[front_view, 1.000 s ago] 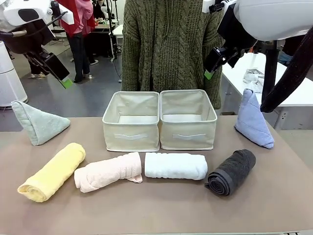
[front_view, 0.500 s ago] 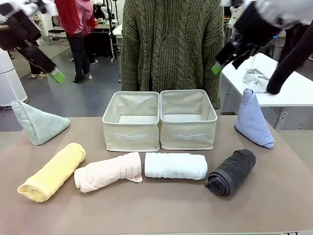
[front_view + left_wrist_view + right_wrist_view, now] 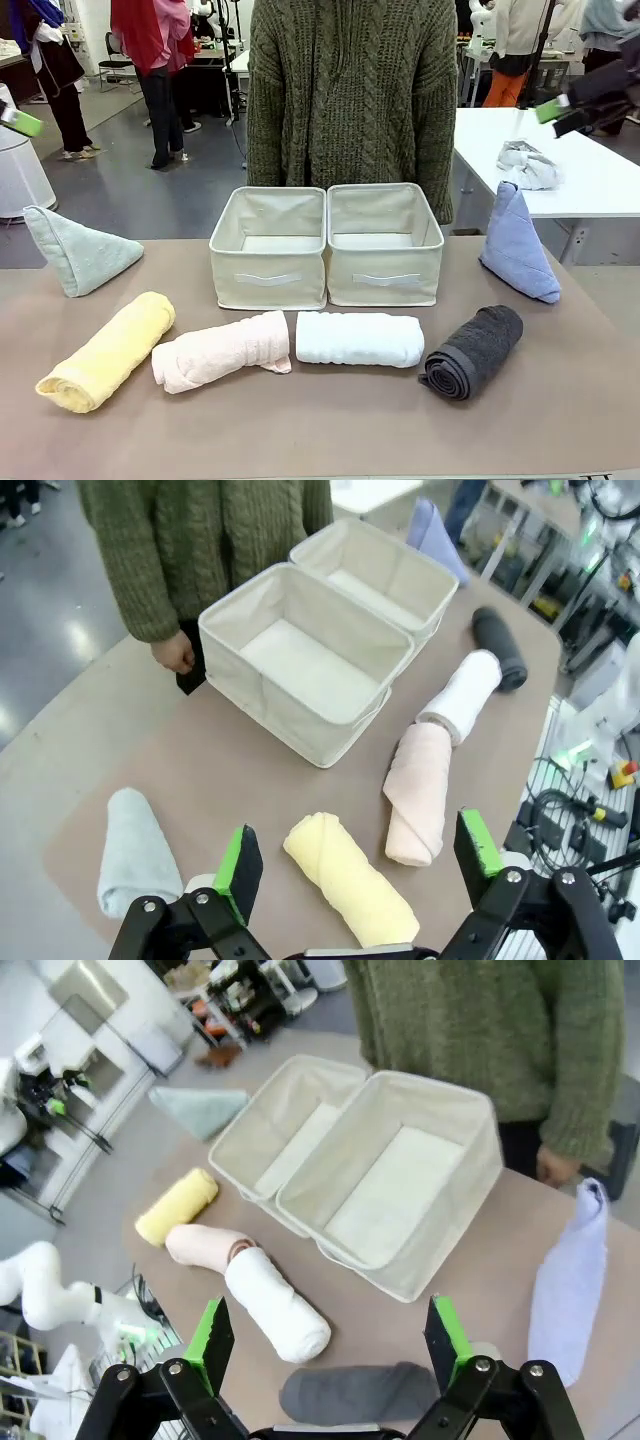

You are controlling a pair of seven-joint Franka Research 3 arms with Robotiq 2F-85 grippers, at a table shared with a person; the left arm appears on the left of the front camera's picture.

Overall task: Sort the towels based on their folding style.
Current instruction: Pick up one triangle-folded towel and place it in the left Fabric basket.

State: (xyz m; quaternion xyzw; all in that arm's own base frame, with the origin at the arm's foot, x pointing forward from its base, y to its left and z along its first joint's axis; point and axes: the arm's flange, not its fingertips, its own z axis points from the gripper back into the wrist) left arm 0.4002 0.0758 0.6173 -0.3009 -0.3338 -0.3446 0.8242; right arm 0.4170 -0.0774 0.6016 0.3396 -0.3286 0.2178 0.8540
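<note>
The left bin (image 3: 268, 247) and the right bin (image 3: 385, 245) are beige cloth boxes. They stand side by side, touching, at the far middle of the brown table (image 3: 320, 435). Both are empty inside. Each has a plain cloth strip on its front.

All six towels (image 3: 417, 790) lie on the table, outside the bins. The pale teal cone (image 3: 78, 252) stands at the far left, well away from the bins. In front of the bins is a row of rolls: the yellow roll (image 3: 108, 350), the pink roll (image 3: 222, 351), the white roll (image 3: 360, 339) and the dark grey roll (image 3: 473, 352). The pink and white rolls are just beside each other. The blue cone (image 3: 517, 246) stands at the far right.

A person in a green knit sweater (image 3: 350, 90) stands right behind the bins. The floor is grey. A white table (image 3: 600, 185) at the right has a crumpled grey-white cloth (image 3: 528, 165) on it.

The left gripper (image 3: 360, 858) is up in the air above the table with its two fingers spread wide, holding nothing. The right gripper (image 3: 328, 1335) is the same: high up, fingers wide apart, nothing between them
</note>
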